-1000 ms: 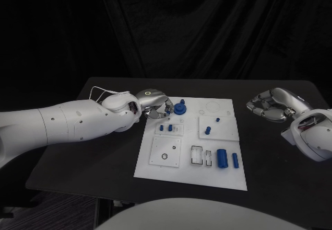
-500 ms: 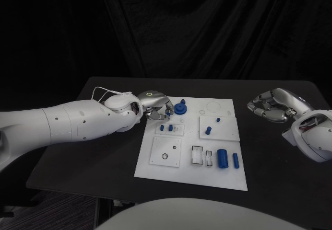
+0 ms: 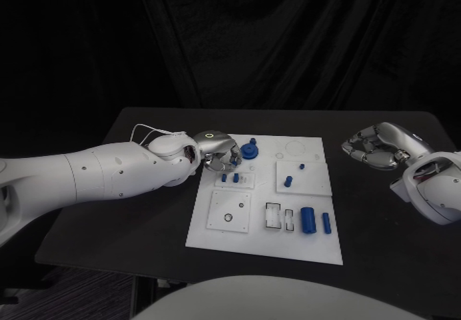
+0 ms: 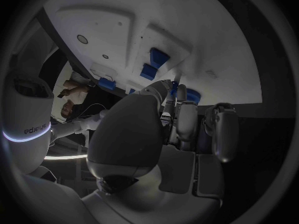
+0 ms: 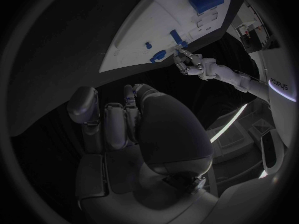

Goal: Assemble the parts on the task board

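As compared with a second ago, the left hand (image 3: pixel 220 152) has dipped slightly at the task board's (image 3: pixel 269 240) upper-left edge beside the blue part (image 3: pixel 250 149); grasp cannot be told, right hand (image 3: pixel 378 145) clenched, idle.

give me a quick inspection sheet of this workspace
surface: black table, bare around the plate
job's things: white task board mid-table; blue parts lying on it, a blue knob at its far edge
clutter: nothing seen
robot hands: left robot hand at the board's far left corner, grip unclear; right robot hand curled, off the board, holding nothing
cables: thin white wire on left arm
surroundings: dark curtain
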{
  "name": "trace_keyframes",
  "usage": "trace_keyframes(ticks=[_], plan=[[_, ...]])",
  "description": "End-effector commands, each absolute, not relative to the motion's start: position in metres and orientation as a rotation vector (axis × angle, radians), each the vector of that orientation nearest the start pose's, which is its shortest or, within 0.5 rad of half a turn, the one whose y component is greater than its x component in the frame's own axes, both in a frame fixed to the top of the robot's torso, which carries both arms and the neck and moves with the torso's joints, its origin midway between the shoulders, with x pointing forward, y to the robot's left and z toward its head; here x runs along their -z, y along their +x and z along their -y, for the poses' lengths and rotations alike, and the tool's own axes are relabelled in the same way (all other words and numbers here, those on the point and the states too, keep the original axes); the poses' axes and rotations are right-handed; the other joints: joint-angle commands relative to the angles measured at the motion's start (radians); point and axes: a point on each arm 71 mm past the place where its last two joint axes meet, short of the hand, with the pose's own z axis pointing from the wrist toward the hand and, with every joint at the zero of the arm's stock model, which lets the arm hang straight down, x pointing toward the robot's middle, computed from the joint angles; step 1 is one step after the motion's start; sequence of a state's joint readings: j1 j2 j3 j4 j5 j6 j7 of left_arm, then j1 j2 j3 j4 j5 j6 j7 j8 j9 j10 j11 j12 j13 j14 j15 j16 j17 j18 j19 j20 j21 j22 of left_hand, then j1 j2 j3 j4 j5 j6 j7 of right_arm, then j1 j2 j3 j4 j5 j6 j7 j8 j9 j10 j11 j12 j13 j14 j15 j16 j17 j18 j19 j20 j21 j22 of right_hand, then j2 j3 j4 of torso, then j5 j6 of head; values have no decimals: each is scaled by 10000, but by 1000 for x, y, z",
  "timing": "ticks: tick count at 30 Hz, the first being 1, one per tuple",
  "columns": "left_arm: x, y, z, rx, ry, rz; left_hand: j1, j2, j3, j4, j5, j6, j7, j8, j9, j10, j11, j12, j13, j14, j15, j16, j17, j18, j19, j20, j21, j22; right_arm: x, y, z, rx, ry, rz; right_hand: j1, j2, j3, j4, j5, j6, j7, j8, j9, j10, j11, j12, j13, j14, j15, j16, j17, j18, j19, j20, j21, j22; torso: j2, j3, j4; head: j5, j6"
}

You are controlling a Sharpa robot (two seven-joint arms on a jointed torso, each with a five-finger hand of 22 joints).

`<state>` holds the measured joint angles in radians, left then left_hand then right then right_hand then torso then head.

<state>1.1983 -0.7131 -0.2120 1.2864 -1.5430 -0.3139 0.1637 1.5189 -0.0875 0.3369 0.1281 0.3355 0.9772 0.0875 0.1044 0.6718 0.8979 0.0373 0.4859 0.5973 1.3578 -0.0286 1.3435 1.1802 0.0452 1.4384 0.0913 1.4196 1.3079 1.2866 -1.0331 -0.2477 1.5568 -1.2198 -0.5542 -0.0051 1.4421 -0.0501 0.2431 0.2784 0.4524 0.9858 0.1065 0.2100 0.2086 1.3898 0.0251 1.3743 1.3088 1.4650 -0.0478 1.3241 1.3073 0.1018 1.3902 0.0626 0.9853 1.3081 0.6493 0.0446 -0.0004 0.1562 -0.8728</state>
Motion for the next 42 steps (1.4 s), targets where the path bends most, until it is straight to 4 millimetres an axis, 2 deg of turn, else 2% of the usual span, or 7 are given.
trace_keyframes(ticks=[1, 5, 12, 21, 30, 42], plan=[[257, 490, -190, 6973, 4916, -17444, -72, 12, -5, -71, -39, -68, 11, -48, -6, 42, 2, -45, -12, -51, 9, -47, -13, -20, -56, 17, -46, 2055, 201, 461, 294, -5871, 1066, -16058, 72, -2, 53, 12, 53, -10, -25, 15, 5, -68, -13, -31, 545, 351, 37, -62, 451, 43, 34, 10, -62, 1158, -4, 0, 4, 10, 2], [258, 490, -189, 6961, 4930, -17530, -72, 16, -1, -76, -40, -63, 14, -49, -7, 27, 5, -59, -18, -62, 8, -58, -29, -19, -62, 17, -53, 2052, 201, 462, 294, -5867, 1065, -16069, 72, -2, 53, 12, 53, -10, -25, 15, 5, -68, -13, -31, 545, 351, 37, -62, 451, 43, 34, 10, -62, 1158, -7, 4, -3, 26, 2], [259, 491, -190, 6906, 4902, -17571, -44, 26, 21, -115, -30, -48, 18, -54, -13, -20, 10, -104, -38, -64, 4, -62, -28, -18, -64, 18, -55, 2053, 202, 462, 294, -5875, 1053, -16092, 85, 4, 69, 9, 51, -17, -21, 13, 5, -74, -11, -36, 541, 347, 39, -66, 448, 42, 34, 11, -61, 1161, -1, -12, -9, 33, 2], [260, 491, -192, 6836, 4861, -17620, -9, 30, 41, -162, -15, -25, 32, -54, -17, -43, 18, -129, -47, -62, 4, -61, -22, -17, -68, 17, -60, 2052, 201, 461, 294, -5868, 1057, -16090, 90, 10, 77, 9, 52, -24, -19, 10, 3, -78, -10, -39, 538, 346, 39, -68, 447, 45, 29, 11, -79, 1158, -6, -8, 15, 8, 2], [261, 491, -194, 6781, 4825, -17671, 12, 23, 49, -191, -4, -17, 38, -56, -19, -42, 22, -133, -48, -76, 5, -75, -43, -12, -84, 16, -78, 2047, 202, 462, 294, -5866, 1056, -16089, 97, 15, 86, 7, 52, -36, -16, 4, 1, -77, -8, -37, 540, 345, 40, -67, 447, 44, 29, 12, -80, 1159, -9, 1, 8, 22, 2], [262, 491, -192, 6803, 4858, -17758, -12, 8, 46, -208, -43, -64, 58, -100, -44, -42, 43, -149, -55, -94, 17, -94, -66, -6, -107, 18, -103, 2039, 202, 462, 294, -5871, 1046, -16104, 106, 19, 97, 5, 51, -51, -12, -2, -2, -79, -5, -39, 538, 346, 42, -63, 451, 44, 29, 12, -81, 1160, -11, -7, 10, 40, 2]])
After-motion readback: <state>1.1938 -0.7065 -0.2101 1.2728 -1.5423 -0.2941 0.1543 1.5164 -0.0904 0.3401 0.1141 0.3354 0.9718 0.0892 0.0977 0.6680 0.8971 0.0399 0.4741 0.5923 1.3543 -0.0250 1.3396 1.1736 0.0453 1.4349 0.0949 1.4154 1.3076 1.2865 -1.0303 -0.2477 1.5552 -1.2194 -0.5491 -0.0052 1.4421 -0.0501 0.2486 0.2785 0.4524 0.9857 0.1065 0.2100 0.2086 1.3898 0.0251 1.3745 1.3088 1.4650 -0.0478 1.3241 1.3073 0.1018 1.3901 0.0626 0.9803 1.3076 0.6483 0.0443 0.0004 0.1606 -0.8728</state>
